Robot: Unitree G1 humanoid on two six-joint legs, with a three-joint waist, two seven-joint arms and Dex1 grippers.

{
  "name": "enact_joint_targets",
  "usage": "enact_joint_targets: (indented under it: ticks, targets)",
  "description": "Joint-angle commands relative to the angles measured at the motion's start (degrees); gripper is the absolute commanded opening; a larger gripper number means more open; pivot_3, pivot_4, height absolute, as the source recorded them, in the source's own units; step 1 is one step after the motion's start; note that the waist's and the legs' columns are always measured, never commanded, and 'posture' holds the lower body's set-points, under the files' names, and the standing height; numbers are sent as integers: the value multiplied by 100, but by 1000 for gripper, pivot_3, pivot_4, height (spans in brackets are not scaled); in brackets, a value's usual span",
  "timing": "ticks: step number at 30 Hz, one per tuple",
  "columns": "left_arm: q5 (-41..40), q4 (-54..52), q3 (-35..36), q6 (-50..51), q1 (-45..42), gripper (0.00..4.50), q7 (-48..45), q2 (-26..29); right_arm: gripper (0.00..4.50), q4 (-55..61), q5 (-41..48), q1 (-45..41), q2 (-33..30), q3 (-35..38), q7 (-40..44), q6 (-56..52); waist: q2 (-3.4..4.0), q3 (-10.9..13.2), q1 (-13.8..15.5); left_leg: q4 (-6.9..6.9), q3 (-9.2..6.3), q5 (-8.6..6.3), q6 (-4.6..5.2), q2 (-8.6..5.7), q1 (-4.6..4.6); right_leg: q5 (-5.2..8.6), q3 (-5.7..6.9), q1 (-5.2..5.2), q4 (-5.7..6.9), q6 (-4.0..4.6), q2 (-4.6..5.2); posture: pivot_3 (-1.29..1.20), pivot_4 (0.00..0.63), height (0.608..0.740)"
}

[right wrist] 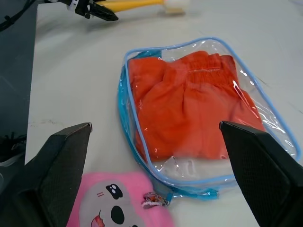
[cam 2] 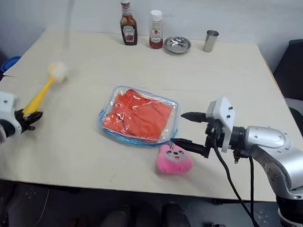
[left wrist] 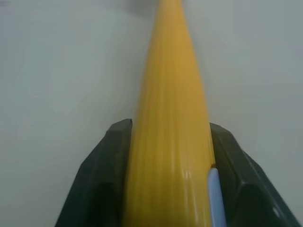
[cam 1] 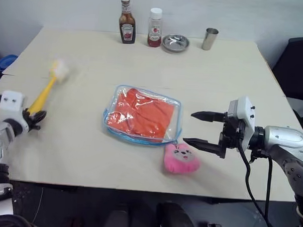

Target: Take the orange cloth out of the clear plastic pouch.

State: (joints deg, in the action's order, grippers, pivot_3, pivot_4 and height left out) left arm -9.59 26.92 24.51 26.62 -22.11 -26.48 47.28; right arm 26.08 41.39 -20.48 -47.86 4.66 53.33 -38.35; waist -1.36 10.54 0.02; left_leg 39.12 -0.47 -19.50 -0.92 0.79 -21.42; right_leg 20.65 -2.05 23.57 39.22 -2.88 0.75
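Note:
The clear plastic pouch (cam 1: 175, 107) with light blue trim lies flat in the middle of the table. The wrinkled orange cloth (cam 1: 141, 116) is inside it. My right gripper (cam 1: 188, 128) hovers just right of the pouch, open, with nothing between its fingers; in the right wrist view its fingers frame the pouch (right wrist: 142, 75) and cloth (right wrist: 189, 109). My left gripper (cam 1: 34, 119) is far to the left, shut on the handle of a yellow brush (cam 1: 44, 95); the left wrist view shows that handle (left wrist: 170, 142) clamped between both fingers.
A pink plush toy (cam 1: 180, 158) lies against the pouch's near right corner, under the right gripper. At the table's far edge stand a ketchup bottle (cam 1: 127, 26), a red sauce bottle (cam 1: 154, 28), a metal dish (cam 1: 175, 42) and a metal cup (cam 1: 210, 38). A black chair (cam 1: 299, 64) stands right.

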Motion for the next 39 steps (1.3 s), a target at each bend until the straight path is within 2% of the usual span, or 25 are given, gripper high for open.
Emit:
enact_joint_targets:
  ticks: [1,5,8,10,12,14,17,19,22,26,29,34,36,39]
  targets:
    - [-87,-316,237,-173,166,3209,156,15,4500,-109,-93,-197,37,-47,174,186,-1,-1,12,0,-1,0,0,-1,-1,0,2,-1,-1,0,2,0,150,740]
    - [-263,-846,431,1,550,4428,-5,174,4500,-246,-162,-303,41,-87,273,233,-6,-3,-17,-3,-4,-1,-1,-2,-4,0,4,1,-5,0,2,0,150,740]
    - [-758,-1743,662,217,980,4472,-804,440,4500,-259,-224,-251,5,-57,342,273,-6,-3,-51,-8,-4,-2,-3,0,-4,0,4,2,-6,0,0,0,150,740]
    - [-1445,-2697,830,490,1279,4472,-1754,730,4500,-221,-223,-161,-28,18,349,265,-7,-3,-64,-10,-6,-2,-6,3,-5,0,5,3,-8,0,-2,0,150,740]
    - [-1848,-3520,656,517,1431,4472,-2546,1059,4500,-152,-220,-46,-35,79,302,261,-7,-2,-60,-13,-7,-2,-7,4,-5,0,6,1,-12,0,-1,0,150,740]
    - [-1719,-3876,42,266,1303,4472,-2902,1297,4500,-82,-229,49,-17,105,234,266,7,1,-17,-13,-14,-2,-7,0,-2,0,12,-12,-24,1,4,0,150,740]
    - [-1080,-3894,-1107,-422,824,4472,-3196,1401,4500,44,-222,151,15,130,118,249,39,-1,-17,-15,-13,-3,-4,-11,9,0,11,-25,-29,0,12,0,150,740]
    - [-542,-3666,-1886,-1013,343,4472,-3374,1295,4500,152,-194,231,26,179,29,220,39,0,-25,-17,-10,-3,-3,-10,10,0,8,-23,-26,0,5,0,150,740]
    - [399,-2732,-2930,-2179,-520,4472,-3525,885,4500,326,-150,394,26,301,-113,175,37,0,-40,-16,-7,-3,-3,-5,5,0,5,-17,-22,0,-9,0,150,740]
    - [947,-1550,-3480,-3157,-1376,4472,-3520,342,4500,580,-96,634,27,449,-328,107,36,1,-53,-9,8,-3,-3,1,-5,0,-6,0,-13,0,-22,0,150,740]
    - [1123,-943,-3622,-3685,-1729,3892,-3548,88,4500,805,-14,862,39,595,-507,19,35,1,-33,-6,11,-3,-2,2,-6,0,-8,2,-11,0,-21,0,150,740]
    - [1079,-607,-3638,-3988,-1811,2375,-3816,-22,4500,935,24,1058,15,713,-662,-40,35,1,-30,-2,12,-2,-4,2,-6,0,-10,2,-9,0,-19,0,150,740]
    - [949,-718,-3595,-3847,-1727,1776,-3960,-46,4500,960,30,1118,-1,754,-690,-56,35,1,-20,-2,10,-2,-4,3,-6,0,-9,2,-8,0,-19,0,150,740]
    - [503,-1560,-3546,-2807,-1326,765,-4290,-22,4500,1002,5,1243,-62,830,-733,-69,35,1,-25,-1,10,-2,-4,2,-6,0,-9,0,-8,0,-16,0,150,740]
